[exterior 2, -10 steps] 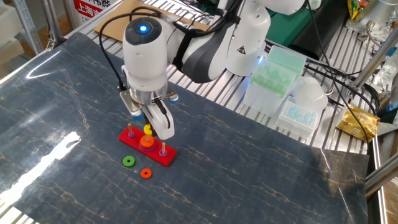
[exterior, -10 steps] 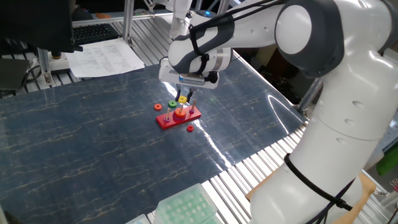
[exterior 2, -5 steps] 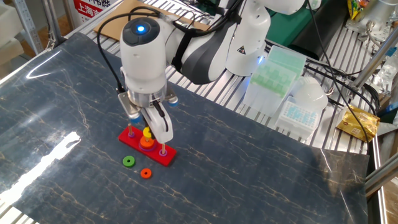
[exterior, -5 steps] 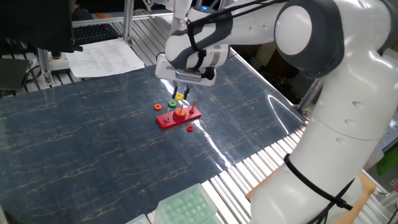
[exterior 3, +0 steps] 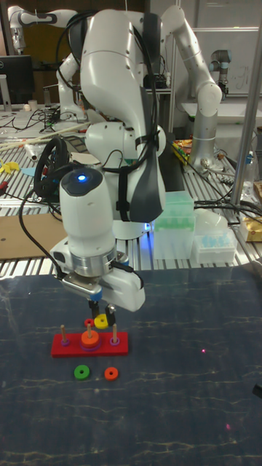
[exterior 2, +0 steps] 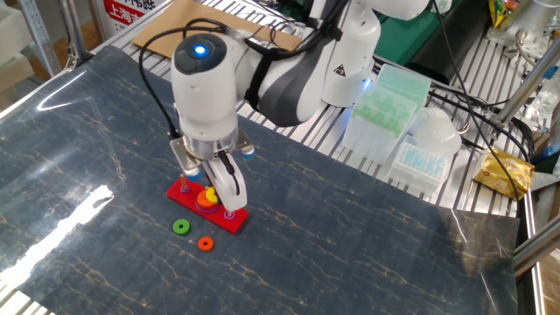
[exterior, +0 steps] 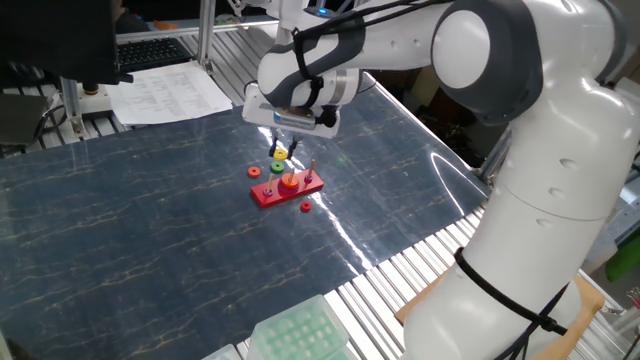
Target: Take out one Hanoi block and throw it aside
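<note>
My gripper (exterior 3: 102, 319) is shut on the Hanoi block (exterior 3: 101, 321), a small yellow ring. It hangs a little above the red pegged base (exterior 3: 69, 348), between the middle and right pegs. In one fixed view the Hanoi block (exterior: 281, 153) is up and left of the base (exterior: 270, 195), held under the gripper (exterior: 281, 152). From the other side the gripper (exterior 2: 213, 194) holds the block (exterior 2: 210, 192) just over the orange ring (exterior 2: 206, 201), which stays on the middle peg. The fingers hide part of the block.
A green ring (exterior 2: 180, 227) and an orange ring (exterior 2: 205, 244) lie loose on the dark mat beside the base (exterior 2: 232, 224). Pipette-tip boxes (exterior 2: 385, 105) stand at the mat's far edge, and another tip box (exterior: 300, 335) sits at a corner.
The gripper has carried the yellow block up off the middle peg and a little sideways from it. The orange ring and the loose rings have not moved.
</note>
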Robot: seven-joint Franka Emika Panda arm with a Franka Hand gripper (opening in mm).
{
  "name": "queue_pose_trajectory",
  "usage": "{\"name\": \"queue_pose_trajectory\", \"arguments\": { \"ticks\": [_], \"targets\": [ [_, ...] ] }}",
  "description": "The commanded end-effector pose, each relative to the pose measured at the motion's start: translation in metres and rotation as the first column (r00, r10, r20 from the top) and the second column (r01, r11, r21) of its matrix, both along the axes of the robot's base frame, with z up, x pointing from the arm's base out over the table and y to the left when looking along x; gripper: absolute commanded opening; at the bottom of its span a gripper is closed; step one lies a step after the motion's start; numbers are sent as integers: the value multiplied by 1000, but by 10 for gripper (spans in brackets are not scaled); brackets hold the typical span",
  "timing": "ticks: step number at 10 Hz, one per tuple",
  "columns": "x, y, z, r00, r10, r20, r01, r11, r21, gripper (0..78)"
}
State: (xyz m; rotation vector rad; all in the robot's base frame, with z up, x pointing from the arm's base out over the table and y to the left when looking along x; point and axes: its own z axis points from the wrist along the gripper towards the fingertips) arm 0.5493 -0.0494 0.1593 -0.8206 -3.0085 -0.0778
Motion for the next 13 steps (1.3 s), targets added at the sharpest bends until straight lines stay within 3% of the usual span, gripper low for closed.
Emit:
{"name": "queue_pose_trajectory", "arguments": {
  "ticks": [1,5,13],
  "targets": [
    [-2,14,-1,1000,-20,1,20,1000,1,12],
    [-7,25,-12,1000,-20,11,20,1000,1,12],
    [-21,26,-27,1000,5,23,-5,1000,-10,12]
  ]
}}
